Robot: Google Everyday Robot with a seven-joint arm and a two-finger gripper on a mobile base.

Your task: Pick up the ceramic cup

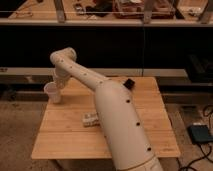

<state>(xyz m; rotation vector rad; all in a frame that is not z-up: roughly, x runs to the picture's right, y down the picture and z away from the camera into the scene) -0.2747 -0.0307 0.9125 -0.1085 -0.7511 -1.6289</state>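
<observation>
The ceramic cup (52, 93) is small, whitish and tapered, and it is at the far left edge of the wooden table (65, 140). My gripper (59, 84) is at the end of the white arm, right beside and just above the cup on its right side. The wrist covers the gripper, and contact with the cup is hidden. The arm reaches from the lower right across the table, with its elbow (63, 57) above the back left corner.
A small pale striped object (90, 120) lies mid-table beside the arm. A small black object (130, 83) sits near the back edge. A dark counter and shelf run behind the table. A blue-grey box (200, 134) with cables is on the floor at right.
</observation>
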